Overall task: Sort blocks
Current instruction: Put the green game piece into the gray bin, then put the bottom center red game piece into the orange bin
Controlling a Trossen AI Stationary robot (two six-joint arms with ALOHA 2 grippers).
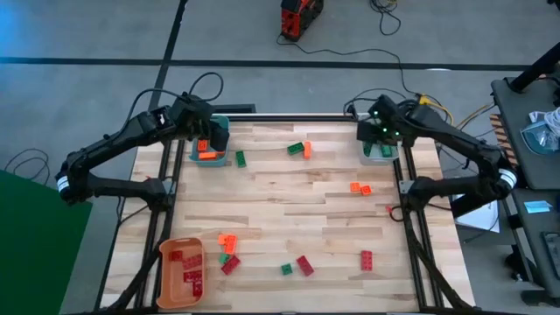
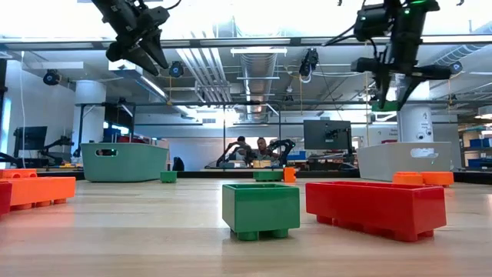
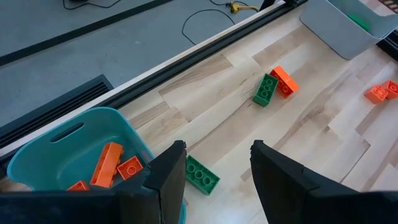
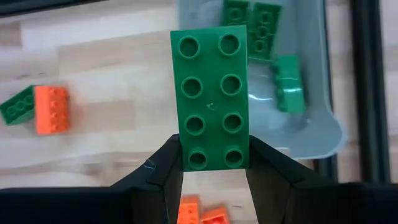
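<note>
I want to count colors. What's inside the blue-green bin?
The teal bin holds orange blocks; three show in the left wrist view. The left gripper, open and empty, hides the bin's near part, so more may sit there.

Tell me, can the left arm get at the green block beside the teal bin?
Probably yes. The left gripper hangs open above the teal bin, and the green block lies alone on bare wood beside it, nothing covering it.

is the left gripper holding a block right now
No: in the left wrist view the left gripper is open, with only bare table and a loose green block showing between its fingers.
</note>
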